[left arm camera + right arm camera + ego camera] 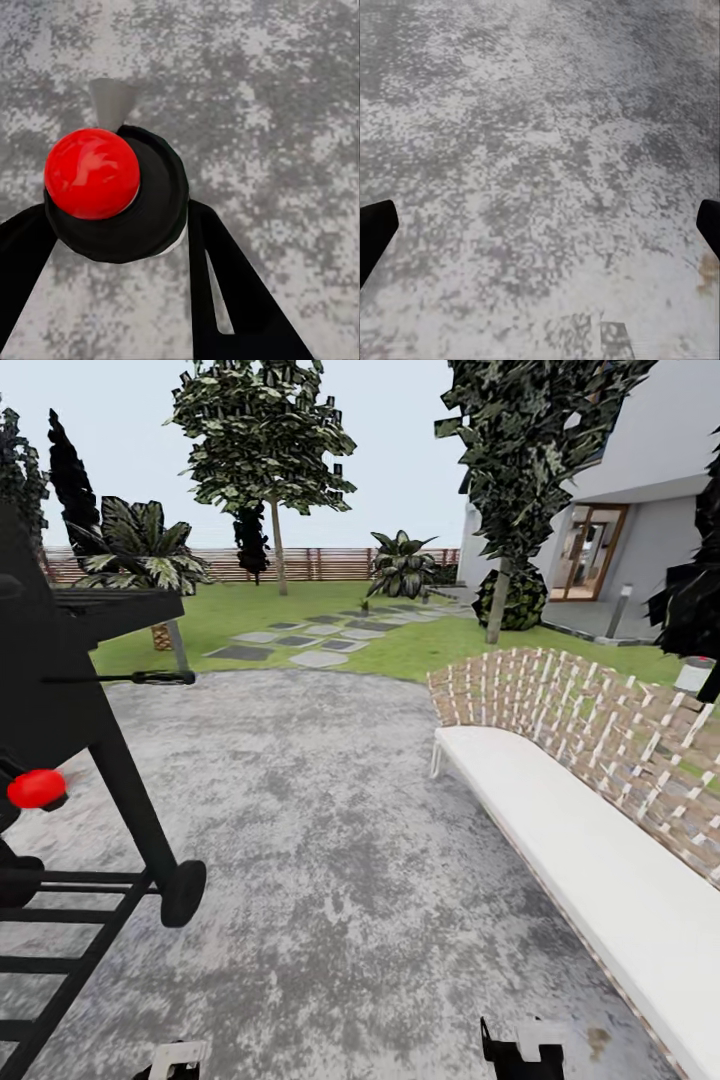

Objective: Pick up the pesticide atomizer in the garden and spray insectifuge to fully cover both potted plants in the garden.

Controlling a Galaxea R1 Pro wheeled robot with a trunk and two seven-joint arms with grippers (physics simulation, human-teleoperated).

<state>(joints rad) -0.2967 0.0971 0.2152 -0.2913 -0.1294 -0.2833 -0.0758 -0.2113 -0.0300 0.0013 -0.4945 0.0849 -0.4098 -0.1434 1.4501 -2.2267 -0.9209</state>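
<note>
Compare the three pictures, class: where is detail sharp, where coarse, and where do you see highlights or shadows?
Head view: flat, even daylight, distant fence soft, bench crisp. Left wrist view: red ball carries pale highlights; ground pixelated. Right wrist view: mottled paving coarse and blurry, no distinct shadows.

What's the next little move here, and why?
Probably roll forward toward the lawn ahead: the left hand seems to grip the red-topped atomizer, the right hand is open over grey paving, and no small potted plants are within reach.
</note>
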